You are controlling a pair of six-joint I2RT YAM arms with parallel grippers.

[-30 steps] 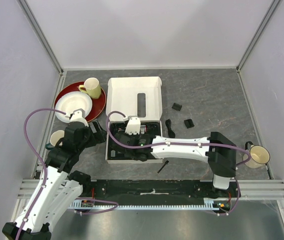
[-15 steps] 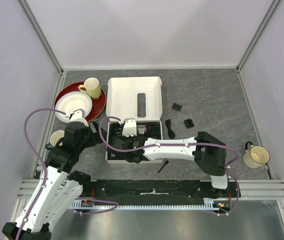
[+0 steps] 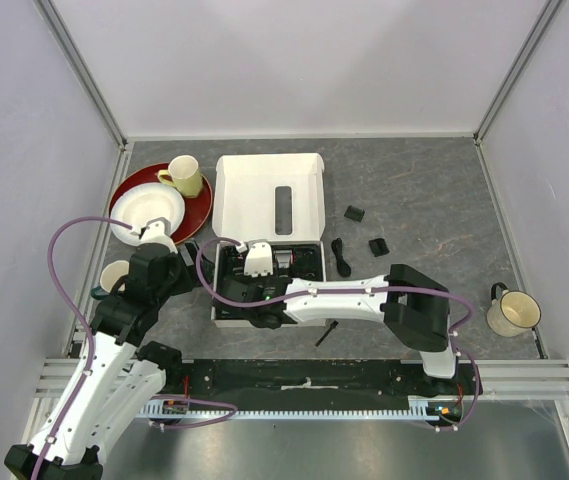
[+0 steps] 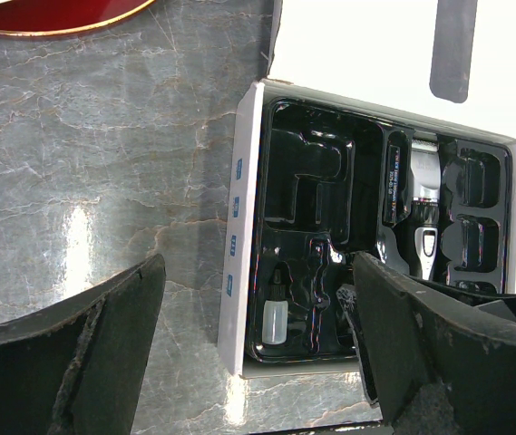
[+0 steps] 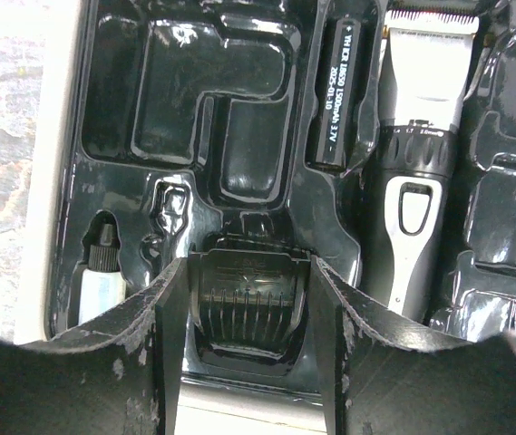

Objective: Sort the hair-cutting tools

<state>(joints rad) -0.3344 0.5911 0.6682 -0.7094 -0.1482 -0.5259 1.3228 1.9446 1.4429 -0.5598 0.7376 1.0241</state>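
Gripping a small black ribbed plastic comb attachment [image 5: 250,313], the right gripper [image 5: 247,272] is hovering over the six o'clock edge of the black moulded tray [image 5: 248,100], needing a square descent into a vacant pocket, while the left gripper [image 4: 258,299] is hanging wide open

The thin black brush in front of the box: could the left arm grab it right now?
Probably not easily. The brush lies close by the right arm, which stretches across to the box holding a comb attachment; the open left gripper would likely bump it.
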